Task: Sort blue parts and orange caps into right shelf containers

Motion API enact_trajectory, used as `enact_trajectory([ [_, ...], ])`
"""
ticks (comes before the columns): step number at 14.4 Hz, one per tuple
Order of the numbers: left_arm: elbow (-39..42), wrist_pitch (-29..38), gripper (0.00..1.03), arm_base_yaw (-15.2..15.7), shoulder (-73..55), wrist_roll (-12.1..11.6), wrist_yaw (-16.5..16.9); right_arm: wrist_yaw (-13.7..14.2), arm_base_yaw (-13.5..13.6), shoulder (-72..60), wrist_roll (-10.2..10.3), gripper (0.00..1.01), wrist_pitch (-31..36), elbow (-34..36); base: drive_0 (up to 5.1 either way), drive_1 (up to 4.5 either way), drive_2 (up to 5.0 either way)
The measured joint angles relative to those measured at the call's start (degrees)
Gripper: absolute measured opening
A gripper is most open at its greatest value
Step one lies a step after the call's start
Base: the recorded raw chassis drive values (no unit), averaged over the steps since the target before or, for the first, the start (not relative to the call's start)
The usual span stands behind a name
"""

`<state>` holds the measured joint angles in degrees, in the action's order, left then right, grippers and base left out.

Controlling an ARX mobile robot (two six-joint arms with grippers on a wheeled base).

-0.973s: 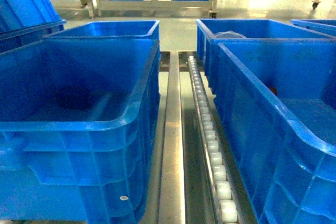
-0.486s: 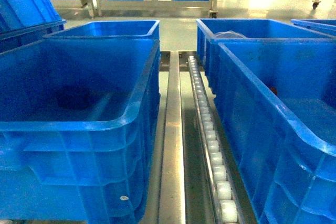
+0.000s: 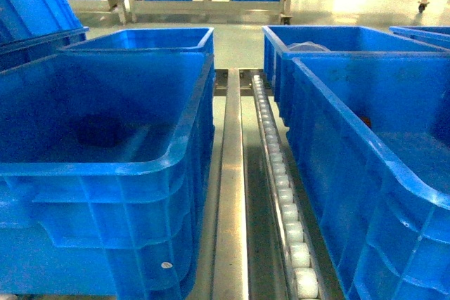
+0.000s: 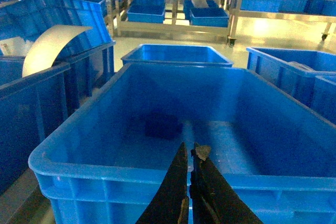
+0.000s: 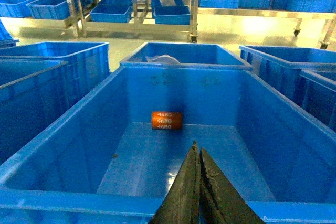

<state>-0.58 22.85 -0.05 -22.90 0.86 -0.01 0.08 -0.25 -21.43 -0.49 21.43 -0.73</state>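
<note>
An orange cap (image 5: 167, 120), stamped with rows of numerals, lay on its side at the far wall of a blue crate (image 5: 63, 145), at centre frame in the right wrist view. It looked small, rigid and light, probably smooth plastic, best pinched across its round body. The right gripper (image 5: 198, 157), jaws together and empty, hung over the crate's near rim. In the left wrist view a dark blue part (image 4: 164, 126) sat mid-floor in another crate (image 4: 68, 145); it appeared blocky and stiff, graspable across its flat sides. The left gripper (image 4: 190, 156), jaws closed on nothing, hung above that rim.
</note>
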Motion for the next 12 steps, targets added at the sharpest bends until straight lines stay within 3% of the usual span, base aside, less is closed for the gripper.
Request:
enact_trajectory([
  [9,0.0,-12.74,0.02,0.0,12.72,0.0,0.0,0.0,0.0,12.31,0.02,0.01,-12.81,0.0,0.0,0.0,0.0],
  [10,-0.09,-17.38,0.02,0.0,16.04,-0.02,-0.17,-0.22,0.0,19.21,0.02,0.01,-21.9,-0.02,0.0,0.0,0.0],
  [11,-0.02,-23.47,0.02,0.0,20.9,-0.04,0.2,-0.13,0.0,21.03,0.04,0.01,-20.57,-0.09,0.0,0.0,0.0],
  [12,-0.13,-21.9,0.02,0.0,22.21,-0.15,0.17,-0.11,-0.02,21.18,0.04,0.01,-21.49,-0.07,0.0,0.0,0.0],
])
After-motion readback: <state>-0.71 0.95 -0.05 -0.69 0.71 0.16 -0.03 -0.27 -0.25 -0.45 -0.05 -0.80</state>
